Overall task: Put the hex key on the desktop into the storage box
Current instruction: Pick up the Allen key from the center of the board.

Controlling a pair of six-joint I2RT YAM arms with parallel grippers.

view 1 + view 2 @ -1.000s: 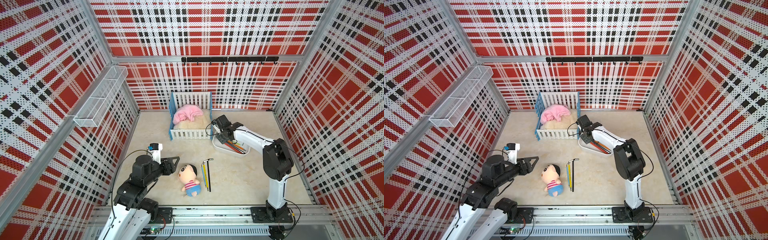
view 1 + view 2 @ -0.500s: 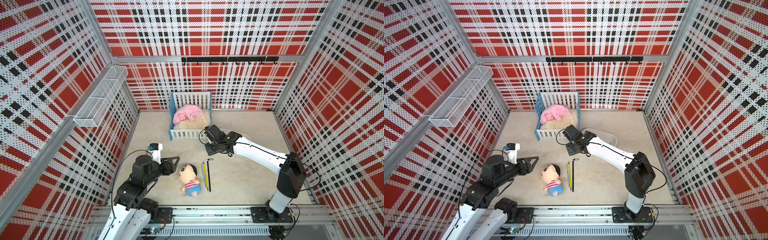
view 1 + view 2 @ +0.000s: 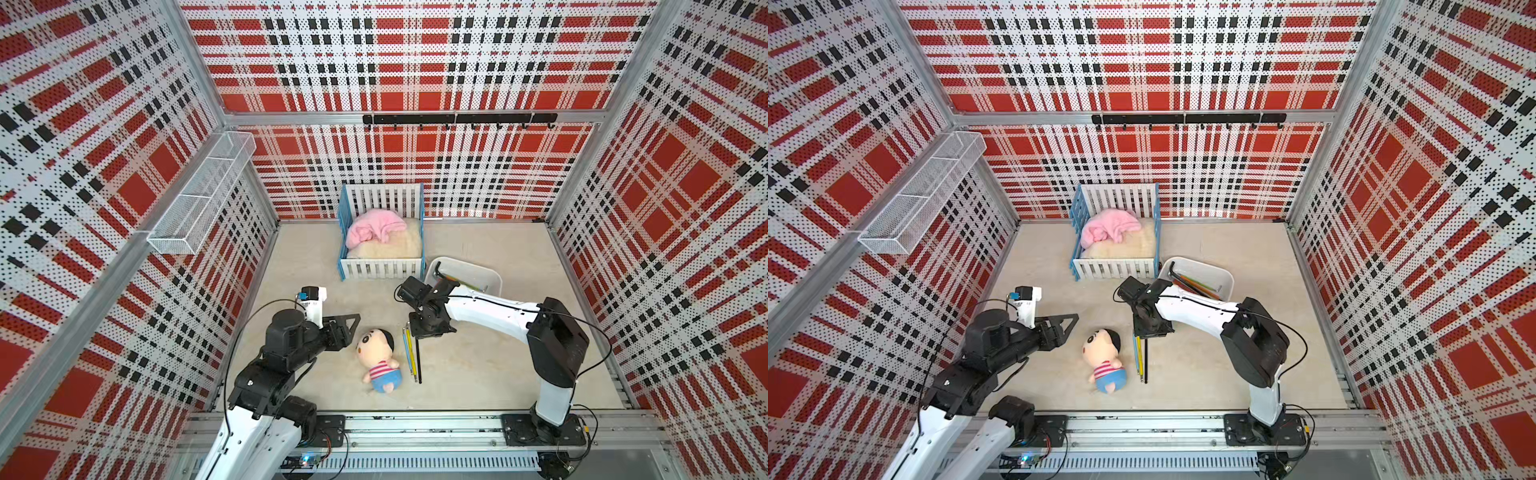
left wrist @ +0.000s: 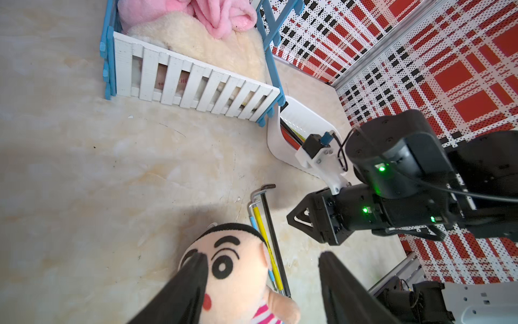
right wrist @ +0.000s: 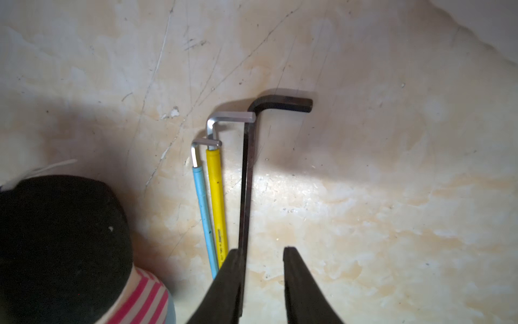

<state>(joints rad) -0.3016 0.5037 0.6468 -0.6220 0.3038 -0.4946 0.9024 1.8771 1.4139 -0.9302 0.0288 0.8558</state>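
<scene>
Three hex keys lie side by side on the tabletop (image 3: 498,365), near the front. They are just beside a doll (image 3: 376,353) with black hair and a striped shirt. The blue hex key (image 5: 203,202) is closest to the doll. The yellow hex key (image 5: 217,196) is next to it, and the two cross at their bent ends. The black hex key (image 5: 245,182) (the longest one) lies on the side away from the doll. All three lie flat, with their bent ends pointing the same way.

The right tool (image 5: 262,252) hangs over the keys and points down at them. Its fingers (image 5: 291,269) are apart and nothing is clamped. In the right wrist view the long part of the black hex key runs along the inner edge of one finger. Bare tabletop shows in the rest of the gap. I cannot tell if that finger touches the key.

The storage box (image 3: 1225,274) sits on the tabletop behind the right arm, just beside the blue and white crib (image 3: 382,268). A few more keys (image 3: 1196,284) lie inside the box. A pink blanket (image 3: 374,228) is bunched up in the crib.

The left tool (image 3: 351,322) hovers on the other side of the doll. Its fingers are apart too, and it holds nothing.
</scene>
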